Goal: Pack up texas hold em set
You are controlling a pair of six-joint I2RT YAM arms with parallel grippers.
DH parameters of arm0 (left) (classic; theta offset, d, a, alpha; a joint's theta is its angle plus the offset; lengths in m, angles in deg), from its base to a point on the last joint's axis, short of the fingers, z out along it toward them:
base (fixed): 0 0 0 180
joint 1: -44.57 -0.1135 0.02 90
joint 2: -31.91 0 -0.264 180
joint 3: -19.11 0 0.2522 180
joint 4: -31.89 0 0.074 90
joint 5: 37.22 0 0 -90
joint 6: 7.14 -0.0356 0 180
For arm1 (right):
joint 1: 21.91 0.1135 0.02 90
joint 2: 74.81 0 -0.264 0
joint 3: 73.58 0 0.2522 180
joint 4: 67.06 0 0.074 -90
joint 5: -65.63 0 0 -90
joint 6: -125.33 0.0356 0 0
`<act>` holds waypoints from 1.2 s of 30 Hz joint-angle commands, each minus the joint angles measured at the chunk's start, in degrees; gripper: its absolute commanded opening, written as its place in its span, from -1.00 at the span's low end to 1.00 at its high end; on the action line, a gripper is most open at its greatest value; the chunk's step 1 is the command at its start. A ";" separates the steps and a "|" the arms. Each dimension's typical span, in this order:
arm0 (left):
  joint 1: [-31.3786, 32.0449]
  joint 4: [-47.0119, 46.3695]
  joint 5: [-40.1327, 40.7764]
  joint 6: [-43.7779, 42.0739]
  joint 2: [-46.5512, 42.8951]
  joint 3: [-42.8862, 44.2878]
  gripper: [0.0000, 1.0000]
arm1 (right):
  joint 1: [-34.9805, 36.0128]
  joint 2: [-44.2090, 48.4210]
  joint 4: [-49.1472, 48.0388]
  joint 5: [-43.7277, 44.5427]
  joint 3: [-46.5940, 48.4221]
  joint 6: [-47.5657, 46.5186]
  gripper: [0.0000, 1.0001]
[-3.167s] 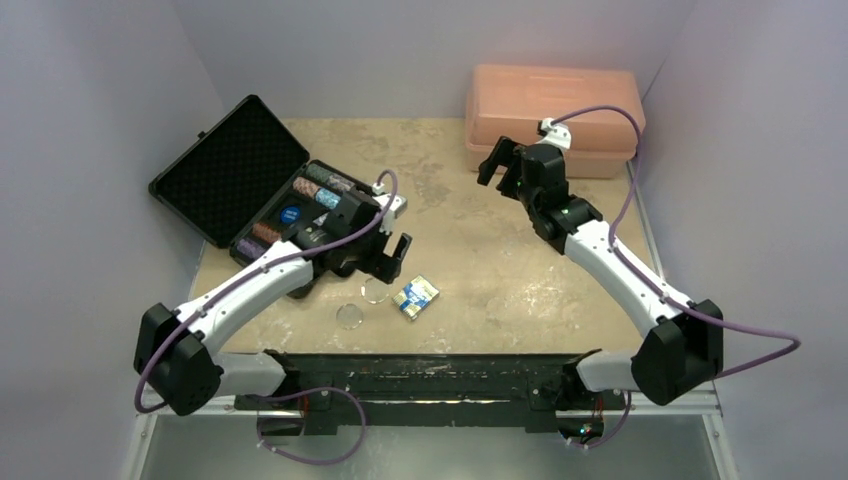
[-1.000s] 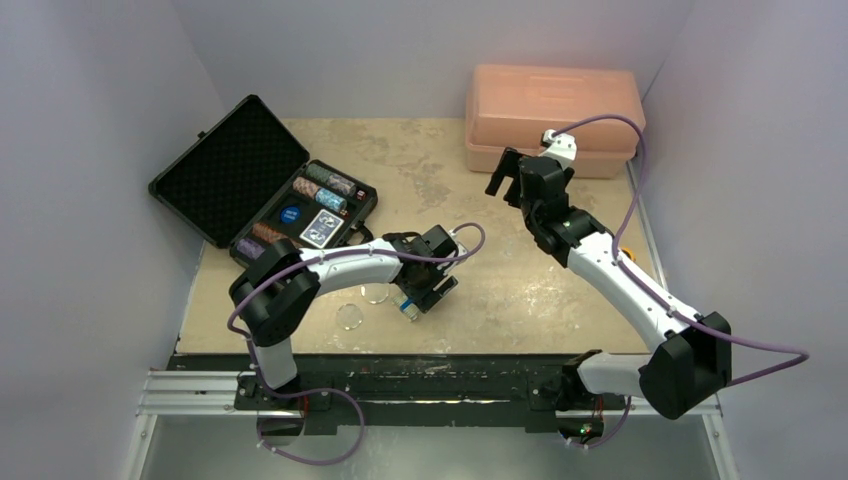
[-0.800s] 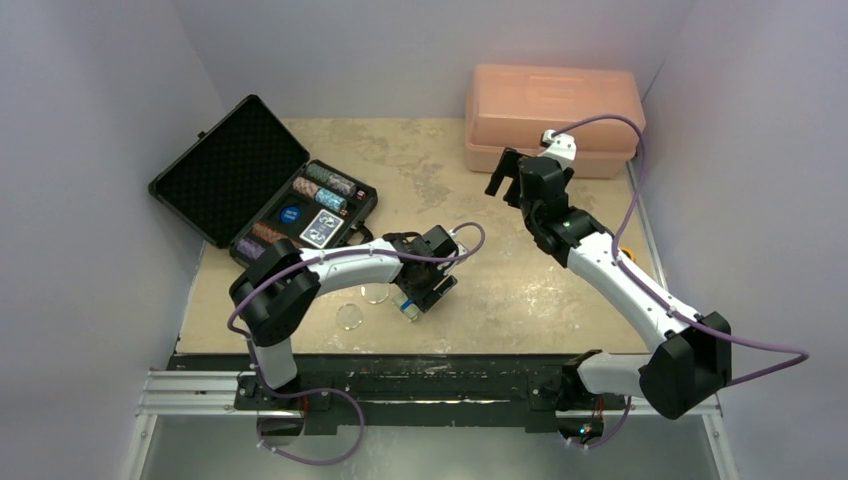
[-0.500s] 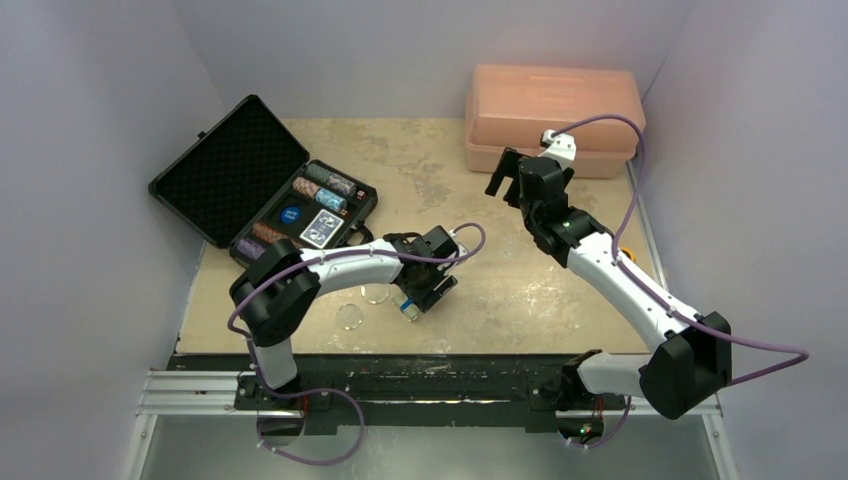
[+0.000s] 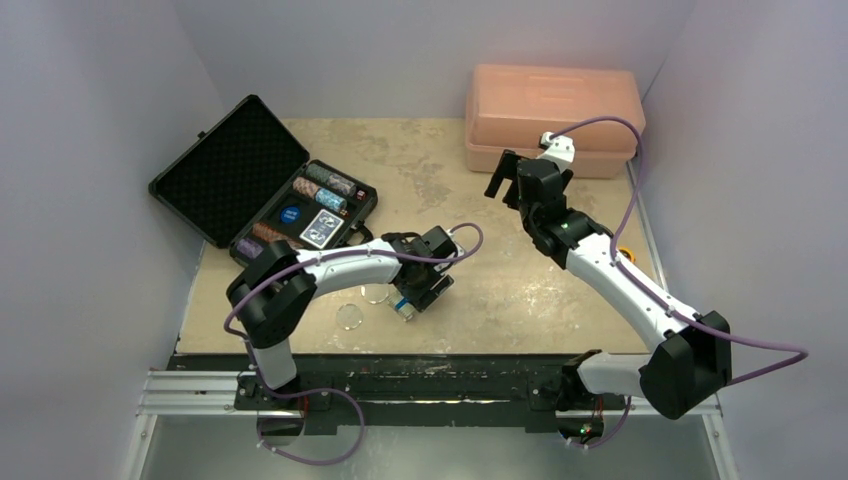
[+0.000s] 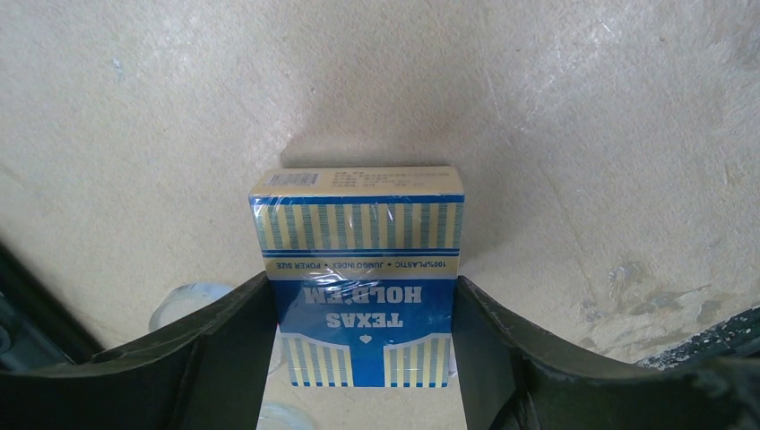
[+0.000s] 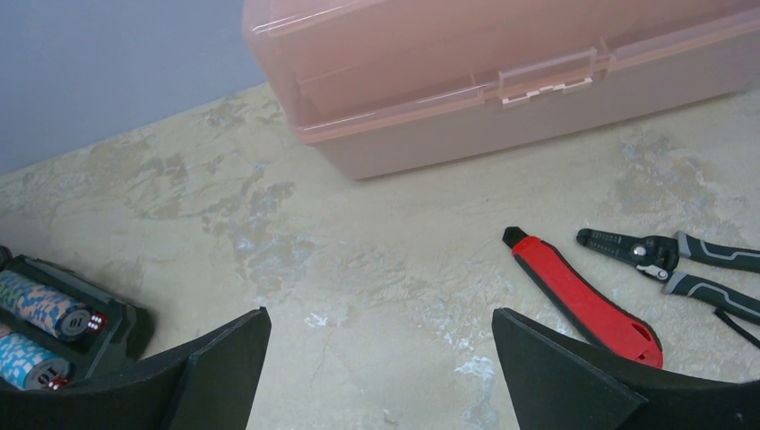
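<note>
Your left gripper (image 6: 363, 300) pinched the deck (image 6: 358, 224).
Its fingers (image 6: 224, 349) pressed both sides; your right gripper (image 7: 378, 321) hung spread.

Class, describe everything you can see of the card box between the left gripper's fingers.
The card box is a small rectangular pack, blue with cream stripes, printed TEXAS HOLD'EM and 100% PLASTIC, wrapped in shiny clear film. It lies flat and closed on the table, face up. The left gripper straddles one half of it, fingers against both long sides.
</note>
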 commanded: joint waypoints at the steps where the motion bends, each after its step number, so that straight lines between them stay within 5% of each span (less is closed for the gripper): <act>1: 0.25 1.30 3.45 0.54 -4.16 2.66 -1.00 | 0.42 1.63 -2.26 2.22 -0.02 -0.82 0.98; 26: -0.03 -2.04 33.40 -7.27 -16.73 -0.65 -1.00 | 1.66 1.36 -2.55 4.35 -0.46 -1.30 0.98; 36: -11.37 -2.45 25.93 -10.05 -24.41 -1.19 -1.00 | 2.27 1.71 -2.64 5.46 -0.59 -1.66 0.98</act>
